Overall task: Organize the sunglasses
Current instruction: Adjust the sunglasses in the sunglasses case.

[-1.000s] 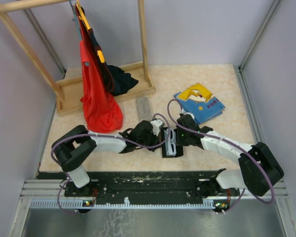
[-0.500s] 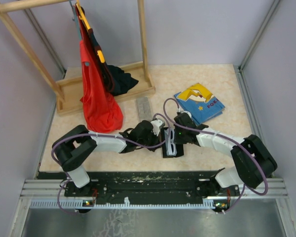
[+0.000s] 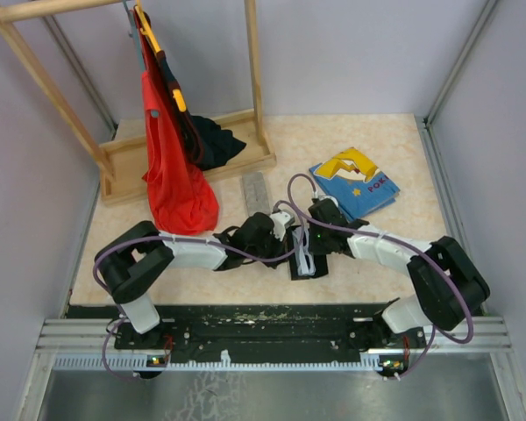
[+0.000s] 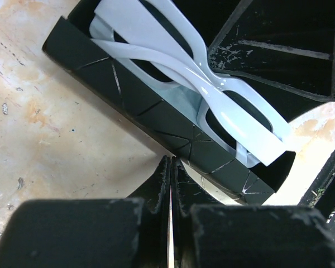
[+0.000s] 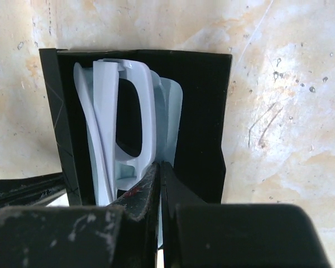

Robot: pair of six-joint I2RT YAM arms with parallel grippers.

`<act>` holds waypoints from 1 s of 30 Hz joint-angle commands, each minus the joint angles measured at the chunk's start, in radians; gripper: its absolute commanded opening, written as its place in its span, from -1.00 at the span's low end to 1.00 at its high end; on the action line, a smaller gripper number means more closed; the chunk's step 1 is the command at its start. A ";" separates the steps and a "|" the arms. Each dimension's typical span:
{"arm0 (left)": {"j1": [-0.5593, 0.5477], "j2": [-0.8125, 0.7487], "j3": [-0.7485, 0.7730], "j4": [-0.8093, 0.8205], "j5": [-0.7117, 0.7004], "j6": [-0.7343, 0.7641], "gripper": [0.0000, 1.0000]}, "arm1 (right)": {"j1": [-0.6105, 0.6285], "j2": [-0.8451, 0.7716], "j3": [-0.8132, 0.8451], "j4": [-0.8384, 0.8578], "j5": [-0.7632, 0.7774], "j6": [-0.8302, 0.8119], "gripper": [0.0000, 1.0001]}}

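**White pair in its case, both claws shut beside it**

A beige marbled tabletop point(image 3: 412, 210) lies between pale lilac walls. At the far left stands a wooden rack point(image 3: 193, 171) hung with a red cloth bag point(image 3: 180, 189).

Toward the centre, the left gripper point(image 4: 170, 163) has its fingers pressed together on nothing, tips touching the outer wall of an open black oblong case point(image 4: 128, 95). Inside lie the thick white plastic sunglasses point(image 4: 212, 95), folded. The right gripper point(image 5: 158, 167) is likewise closed, its tips against the frame's middle.

Stowing this pair looks nearly done. The next move probably calls for both claws to back away, then fold the flaps shut.

The case sits close to the table's near edge, and the arms crowd it. A grey oblong case point(image 3: 256, 191) lies behind it, and open surface runs right toward a blue-and-yellow picture book point(image 3: 355, 182).
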 commanded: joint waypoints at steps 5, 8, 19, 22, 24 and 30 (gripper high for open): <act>-0.010 0.043 0.013 -0.055 0.000 0.016 -0.99 | 0.031 0.040 0.052 0.093 -0.086 0.007 -1.00; -0.010 0.045 0.013 -0.056 0.001 0.019 -0.99 | 0.038 0.049 0.048 0.112 -0.111 0.014 -1.00; -0.010 0.041 0.011 -0.056 -0.004 0.018 -1.00 | 0.040 0.036 0.035 0.114 -0.107 0.027 -1.00; -0.010 0.042 0.011 -0.057 -0.009 0.017 -1.00 | 0.039 0.014 0.044 0.094 -0.087 0.015 -1.00; -0.010 0.039 0.010 -0.057 -0.017 0.015 -0.99 | 0.040 -0.004 0.047 0.083 -0.068 0.009 -1.00; -0.011 0.029 0.000 -0.057 -0.037 0.009 -0.99 | 0.039 -0.033 0.056 0.050 -0.055 -0.010 -1.00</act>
